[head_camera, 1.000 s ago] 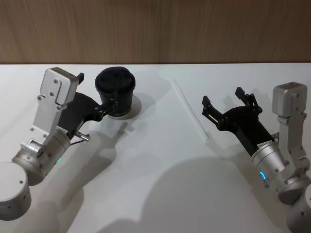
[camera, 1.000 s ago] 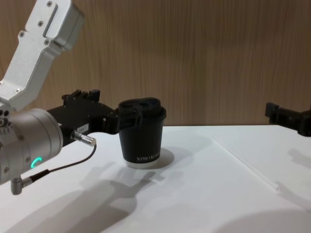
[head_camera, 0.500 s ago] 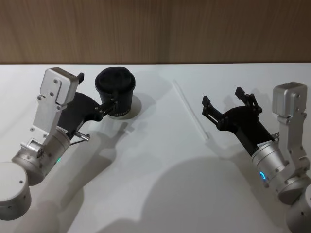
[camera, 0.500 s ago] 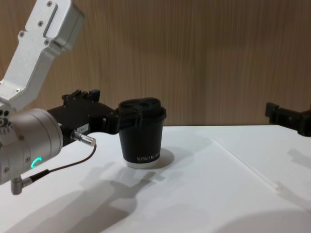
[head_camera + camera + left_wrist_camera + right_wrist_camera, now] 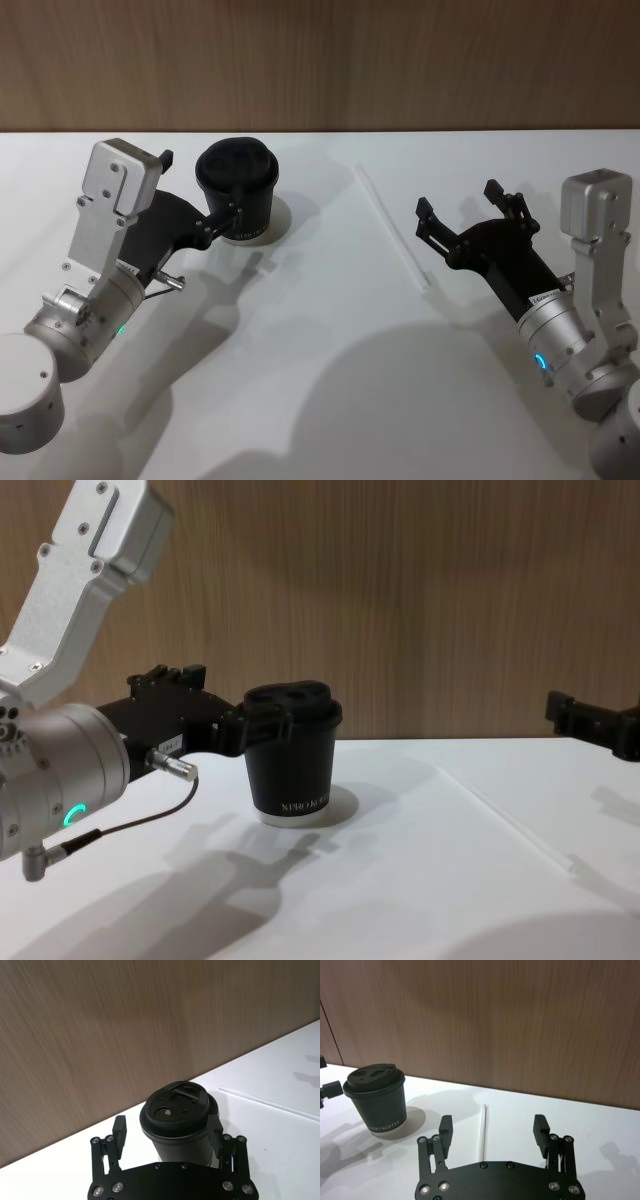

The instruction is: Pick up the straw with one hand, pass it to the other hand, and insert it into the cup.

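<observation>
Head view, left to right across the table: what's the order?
left gripper, open just left of the cup → the cup → the straw → right gripper, open beside the straw.

I see a plain white surface (image 5: 330, 400), soft shadows lying across it, and a brown wood-grain wall (image 5: 320, 60) rising right behind its far edge.

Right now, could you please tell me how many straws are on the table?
1. The straw lies flat on the table, between the cup and the open right gripper, touching neither.
</observation>
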